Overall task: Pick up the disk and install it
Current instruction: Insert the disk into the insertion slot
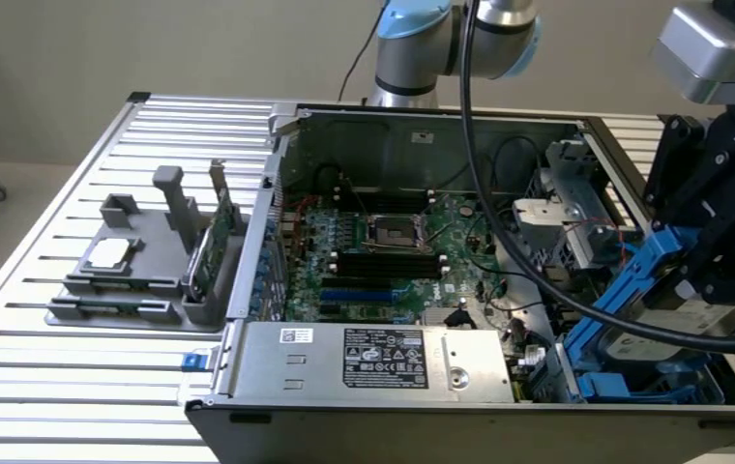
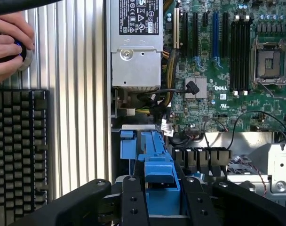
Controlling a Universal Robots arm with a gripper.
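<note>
clamping the disk (image 1: 636, 282), the partly closed claw (image 2: 162, 201) holds it tilted over the computer case (image 1: 381, 145).

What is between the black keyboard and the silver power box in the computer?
In the wrist view, only the bare ribbed metal table lies between the keyboard and the silver power box. Nothing sits on that strip.

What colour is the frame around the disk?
Bright blue, on the disk held by the gripper; the wrist view shows it best.
</note>
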